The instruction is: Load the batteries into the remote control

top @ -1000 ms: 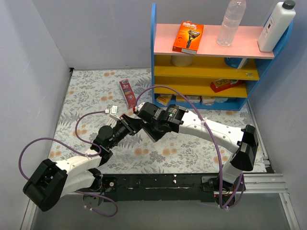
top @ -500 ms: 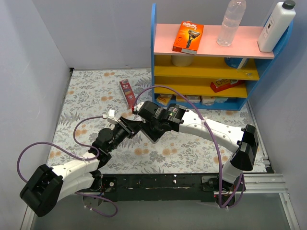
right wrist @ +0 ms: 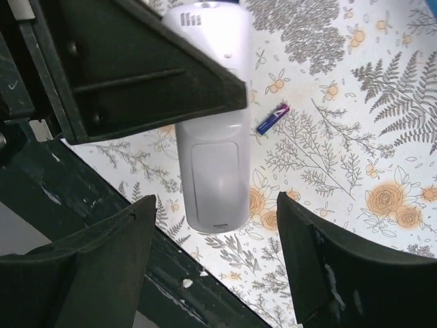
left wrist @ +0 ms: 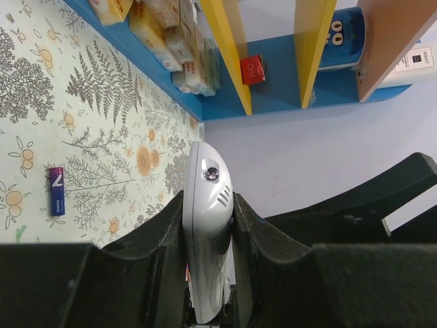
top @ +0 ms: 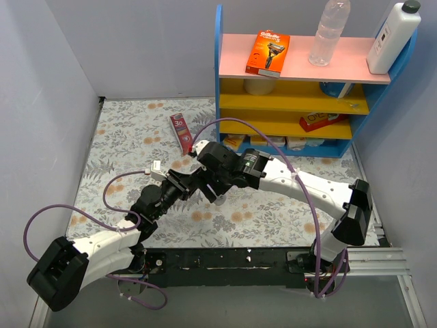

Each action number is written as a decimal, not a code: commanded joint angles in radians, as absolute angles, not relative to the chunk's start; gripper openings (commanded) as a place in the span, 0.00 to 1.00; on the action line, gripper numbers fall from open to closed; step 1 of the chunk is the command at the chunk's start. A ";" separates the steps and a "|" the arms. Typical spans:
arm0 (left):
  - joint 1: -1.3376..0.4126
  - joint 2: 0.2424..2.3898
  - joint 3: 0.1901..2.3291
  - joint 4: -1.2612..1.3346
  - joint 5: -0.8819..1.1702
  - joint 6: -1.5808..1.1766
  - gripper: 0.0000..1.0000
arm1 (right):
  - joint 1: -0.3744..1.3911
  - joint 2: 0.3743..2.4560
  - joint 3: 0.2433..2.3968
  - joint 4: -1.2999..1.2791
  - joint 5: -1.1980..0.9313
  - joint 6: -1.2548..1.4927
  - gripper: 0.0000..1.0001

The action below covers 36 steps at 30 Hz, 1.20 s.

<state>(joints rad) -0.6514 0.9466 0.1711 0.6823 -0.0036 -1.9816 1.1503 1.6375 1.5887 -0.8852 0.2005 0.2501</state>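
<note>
One smooth grey remote (right wrist: pixel 212 157), slim cylindrical battery (right wrist: pixel 272 117)

Remote control (right wrist: pixel 212 137): slim, silver-grey, rounded ends, with a rectangular panel on its back face. It is raised off the surface and clamped by its front and back faces in the left gripper (left wrist: pixel 207 205).

Battery (left wrist: pixel 57 191): one visible, dark blue-purple, lying flat on the floral cloth (left wrist: pixel 102 102), apart from the remote control.

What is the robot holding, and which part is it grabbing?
The left gripper pinches the silver remote control by its front and back faces, near the end away from the battery cover. The right gripper is open and holds nothing.
</note>
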 commanded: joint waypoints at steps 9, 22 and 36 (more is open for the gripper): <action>-0.652 0.919 0.175 0.785 -0.003 -2.006 0.00 | 0.943 1.184 1.051 -0.290 -0.041 0.618 0.87; -0.650 0.954 0.225 0.879 0.063 -2.017 0.00 | 0.894 1.123 0.890 -0.135 -0.141 0.693 0.85; -0.650 0.980 0.233 1.005 0.097 -2.072 0.00 | 0.839 1.089 0.732 0.102 -0.293 0.758 0.67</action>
<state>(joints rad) -0.6510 0.9806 0.1955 0.8875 0.0761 -1.9953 0.8566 1.1072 0.7677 -0.0227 -0.2291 0.7372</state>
